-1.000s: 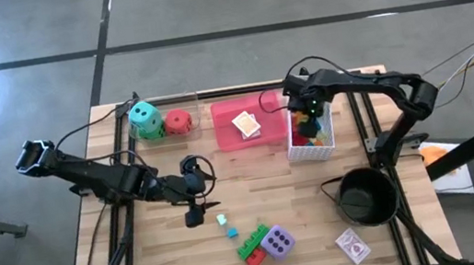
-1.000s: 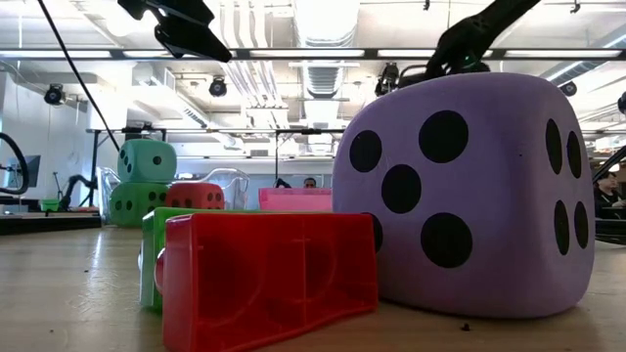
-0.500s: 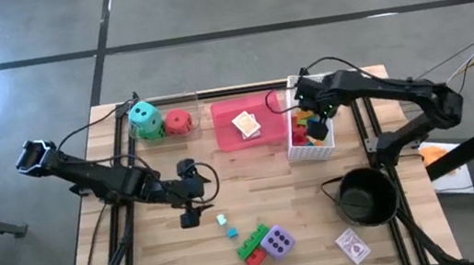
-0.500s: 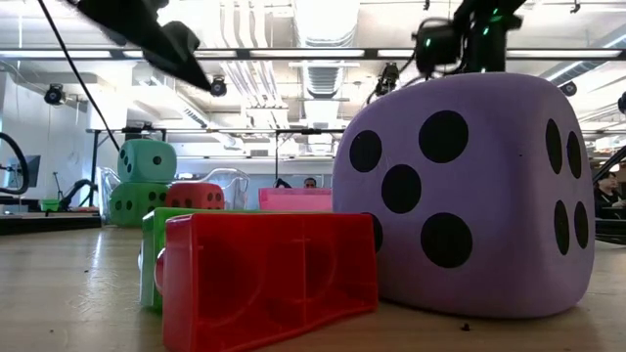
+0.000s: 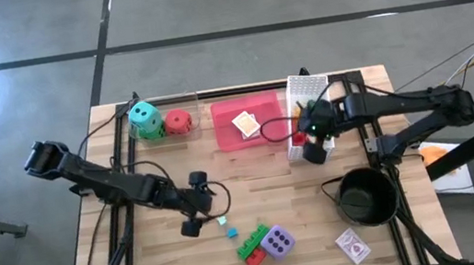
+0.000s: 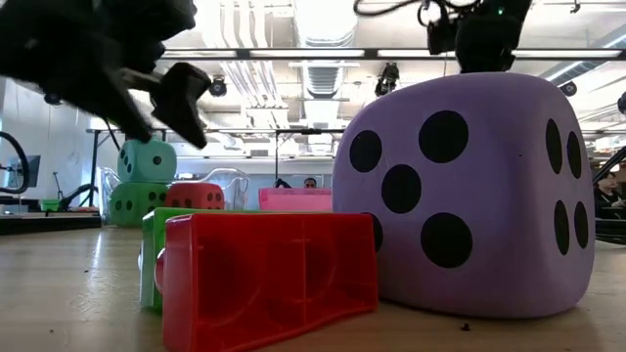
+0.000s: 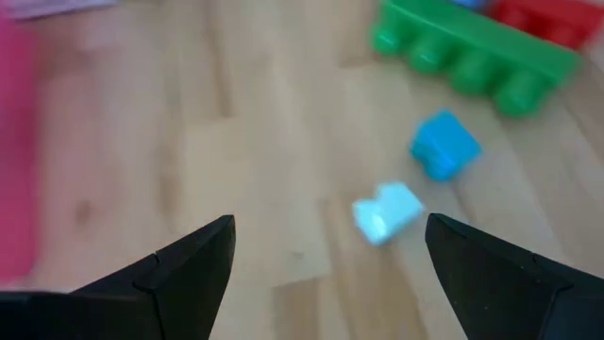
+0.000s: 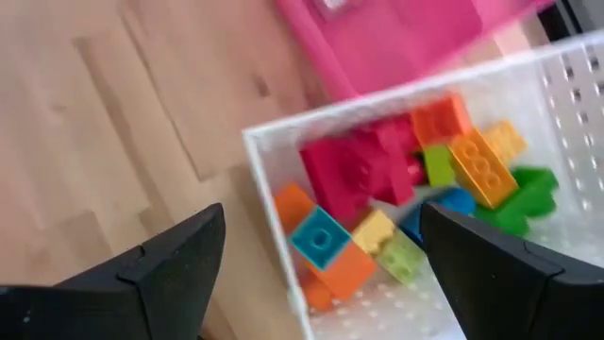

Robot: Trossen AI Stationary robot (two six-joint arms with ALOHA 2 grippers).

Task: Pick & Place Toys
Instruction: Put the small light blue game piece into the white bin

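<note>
Left gripper (image 7: pixel 321 260), fingers spread and empty, hovers near the pale blue brick (image 7: pixel 387 212), table's 6 o'clock area. Brick looks light, rigid, slick; pinch its flat sides. Right gripper (image 5: pixel 314 151), also spread, hangs over white basket (image 5: pixel 296 151) at 1 o'clock.

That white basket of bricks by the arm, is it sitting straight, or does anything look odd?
The white basket looks straight: seen from above it sits upright, open side facing up. Its bricks are jumbled inside, none visibly spilled. The open right gripper hovers beside it.
</note>
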